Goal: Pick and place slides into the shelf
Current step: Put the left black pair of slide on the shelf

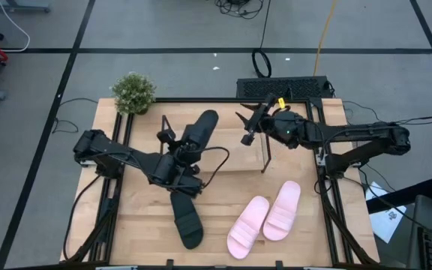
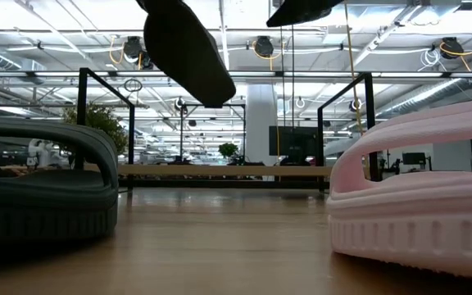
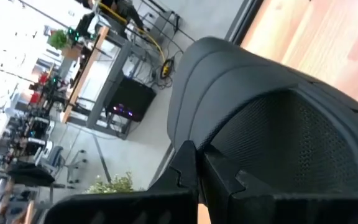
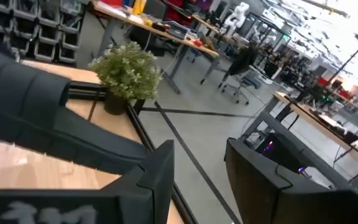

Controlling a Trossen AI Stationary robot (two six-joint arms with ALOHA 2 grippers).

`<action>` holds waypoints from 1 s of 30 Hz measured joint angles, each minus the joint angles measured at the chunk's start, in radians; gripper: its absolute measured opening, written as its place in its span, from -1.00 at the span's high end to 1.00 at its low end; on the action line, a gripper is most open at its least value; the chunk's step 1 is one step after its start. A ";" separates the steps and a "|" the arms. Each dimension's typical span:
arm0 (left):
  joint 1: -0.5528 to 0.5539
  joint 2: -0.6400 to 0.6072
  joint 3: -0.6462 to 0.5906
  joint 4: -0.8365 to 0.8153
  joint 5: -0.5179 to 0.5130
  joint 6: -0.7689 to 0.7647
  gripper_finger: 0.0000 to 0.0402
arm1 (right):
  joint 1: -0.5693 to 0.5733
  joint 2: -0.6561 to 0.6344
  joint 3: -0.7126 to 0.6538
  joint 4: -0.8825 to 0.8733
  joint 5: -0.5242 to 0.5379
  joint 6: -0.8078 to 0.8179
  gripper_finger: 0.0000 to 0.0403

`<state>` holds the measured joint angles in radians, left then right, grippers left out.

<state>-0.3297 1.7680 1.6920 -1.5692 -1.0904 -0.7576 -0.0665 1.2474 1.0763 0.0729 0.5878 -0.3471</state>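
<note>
A black slide [image 1: 198,135] hangs pinched in the left end effector [image 1: 177,159] above the surface [image 1: 223,187]; the right end effector [image 1: 250,127] is spread, empty.

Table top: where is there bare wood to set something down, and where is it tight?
Bare wood lies between the black slide on the table and the pink pair, and along the left edge below the potted plant. The middle is crowded: the left hand shut on the lifted black slide, the right hand open beside it.

Potted plant [image 1: 133,93] at table [image 1: 148,225] corner
</note>
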 joint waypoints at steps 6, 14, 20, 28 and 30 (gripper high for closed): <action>0.017 0.032 0.000 0.000 -0.004 -0.041 1.00 | -0.004 -0.045 0.000 -0.039 -0.015 0.022 0.33; 0.057 0.166 -0.001 -0.001 0.000 -0.038 1.00 | 0.003 -0.056 0.000 -0.059 -0.018 0.074 0.33; 0.055 0.261 -0.001 -0.001 0.003 -0.077 1.00 | 0.003 -0.055 0.000 -0.098 -0.018 0.082 0.33; 0.052 0.266 -0.002 -0.001 0.014 -0.154 1.00 | 0.003 -0.055 0.000 -0.147 -0.017 0.100 0.33; 0.049 0.259 -0.015 0.000 0.014 -0.174 1.00 | 0.003 -0.055 0.000 -0.167 -0.017 0.101 0.33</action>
<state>-0.2806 2.0266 1.6770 -1.5688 -1.0763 -0.9320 -0.0631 1.1919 1.0763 -0.0945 0.5705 -0.2458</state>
